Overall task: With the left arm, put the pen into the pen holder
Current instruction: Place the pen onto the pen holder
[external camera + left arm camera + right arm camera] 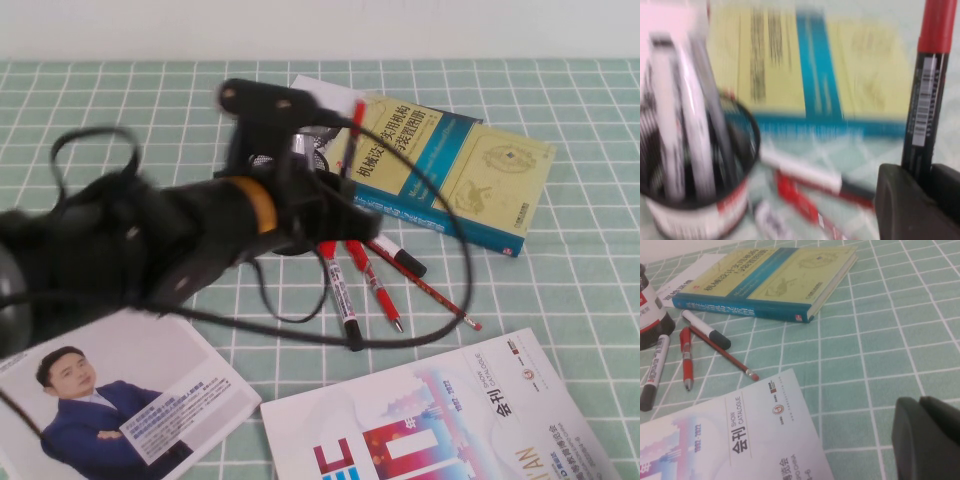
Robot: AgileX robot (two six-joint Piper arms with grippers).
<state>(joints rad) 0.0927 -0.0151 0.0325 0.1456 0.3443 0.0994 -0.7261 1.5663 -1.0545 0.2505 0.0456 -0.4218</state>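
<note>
Clearly the left gripper (920, 187) is clamped narrowly on the pen (929, 80), its dark blunt fingers (900, 200) pinching the black barrel low down so the red cap stands upright above them. In the high view the left gripper (335, 150) hangs over the table's middle, with the pen (355, 135) rising as a thin red-and-black stick in front of the book (450, 165). The holder (695, 200), a round black mesh cup with a white-and-red band, sits just beside the gripper and already has several slim pens standing in it. The book is a flat yellow-and-teal hardback. Loose markers (340, 290) lie fanned on the green checked cloth (560, 280). Two glossy brochures (430, 430) lie nearest the robot. The right gripper (927, 437) rests low near the cloth, apparently closed, though only its rounded dark tips show.
</note>
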